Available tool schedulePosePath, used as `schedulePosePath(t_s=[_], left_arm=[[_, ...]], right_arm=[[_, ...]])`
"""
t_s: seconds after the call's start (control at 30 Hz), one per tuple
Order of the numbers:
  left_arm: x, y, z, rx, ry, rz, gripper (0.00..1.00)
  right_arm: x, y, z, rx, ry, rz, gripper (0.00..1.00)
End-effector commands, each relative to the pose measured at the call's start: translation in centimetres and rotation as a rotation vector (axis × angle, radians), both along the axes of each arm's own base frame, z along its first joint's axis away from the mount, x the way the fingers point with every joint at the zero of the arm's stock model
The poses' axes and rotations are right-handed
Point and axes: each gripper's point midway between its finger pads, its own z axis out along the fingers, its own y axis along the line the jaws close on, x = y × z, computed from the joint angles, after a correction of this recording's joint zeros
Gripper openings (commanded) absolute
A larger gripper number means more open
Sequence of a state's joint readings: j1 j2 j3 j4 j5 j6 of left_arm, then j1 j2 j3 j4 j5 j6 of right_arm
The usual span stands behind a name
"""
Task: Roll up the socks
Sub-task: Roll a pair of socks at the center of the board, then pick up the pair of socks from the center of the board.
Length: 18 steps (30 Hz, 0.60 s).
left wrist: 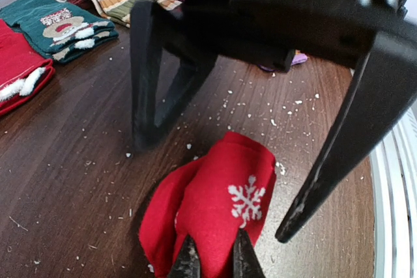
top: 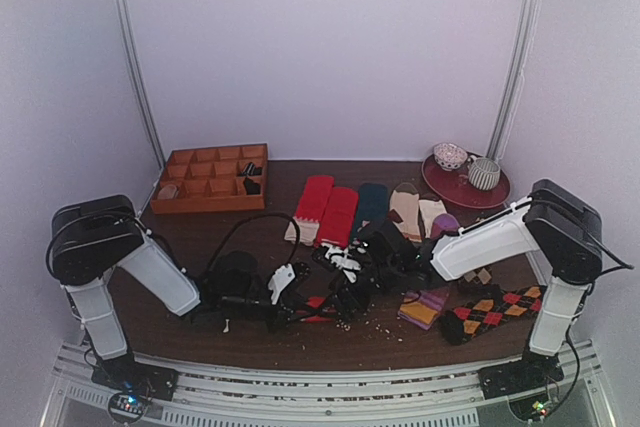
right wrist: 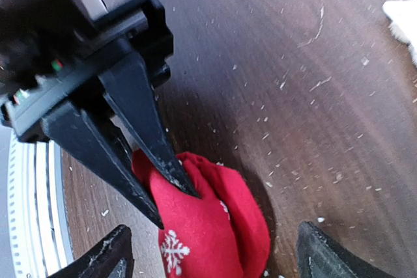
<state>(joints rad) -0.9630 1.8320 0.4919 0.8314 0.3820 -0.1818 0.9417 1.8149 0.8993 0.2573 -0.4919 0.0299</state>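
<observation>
Near edge of the counter [top: 330, 342]: dark wood, and all the action is packed in at the front while most of what's spare sits further back.
Spare socks [top: 345, 212]: mostly laid flat in a row at the back, well apart from the work, likely so nothing else gets snagged.
Socks [left wrist: 215, 206]: rolled into a plump red bundle, lying on the wood at the front, white snowflake [left wrist: 247, 200] facing up.
Right pincer [right wrist: 212, 262]: fingers wide apart, straddling the bundle on both sides without touching it. That looks like room for a clean exit.
Left pincer [left wrist: 215, 262]: fingers together, clamped on the bundle's near fold. My read is that it's pinning the roll so it can't spring loose.
Lint [left wrist: 287, 112]: pale flecks scattered on the wood around the bundle.
</observation>
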Motion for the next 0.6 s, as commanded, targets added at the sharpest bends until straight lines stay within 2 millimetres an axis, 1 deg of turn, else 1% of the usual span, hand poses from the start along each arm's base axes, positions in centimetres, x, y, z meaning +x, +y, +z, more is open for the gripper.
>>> schedulePosePath(t_s=[0.0,0.1,0.2,0.27,0.33,0.37,0.4,0.47,0.57], left_arm=[[-3.9,5.3,-8.3,0.313,0.233,0.002,0.0],[-4.0,5.4,-8.4,0.314,0.234,-0.001,0.0],[-4.0,5.3,-8.4,0.314,0.234,-0.002,0.0],[-4.0,5.3,-8.3,0.313,0.232,-0.003,0.0],[-4.0,5.3,-8.4,0.313,0.232,-0.005,0.0],[-4.0,5.3,-8.4,0.316,0.233,-0.004,0.0],[-4.0,5.3,-8.4,0.316,0.232,-0.003,0.0],[-4.0,5.3,-8.4,0.317,0.233,-0.004,0.0],[-3.9,5.3,-8.4,0.317,0.231,-0.004,0.0]], right_arm=[[-1.0,-0.2,-1.9,-0.028,0.089,0.021,0.86],[-1.1,-0.8,-2.5,-0.043,0.097,0.001,0.85],[-0.3,-1.7,-3.4,-0.085,0.075,-0.055,0.85],[-0.2,-2.0,-4.1,-0.098,0.094,-0.067,0.85],[-0.6,-1.8,-4.4,-0.091,0.127,-0.047,0.78],[-0.9,-1.7,-4.6,-0.09,0.145,-0.035,0.7],[-1.2,-1.7,-4.8,-0.089,0.16,-0.026,0.65],[-1.8,-1.9,-5.1,-0.09,0.182,-0.013,0.58],[-2.6,-1.9,-4.9,-0.07,0.211,0.01,0.48]])
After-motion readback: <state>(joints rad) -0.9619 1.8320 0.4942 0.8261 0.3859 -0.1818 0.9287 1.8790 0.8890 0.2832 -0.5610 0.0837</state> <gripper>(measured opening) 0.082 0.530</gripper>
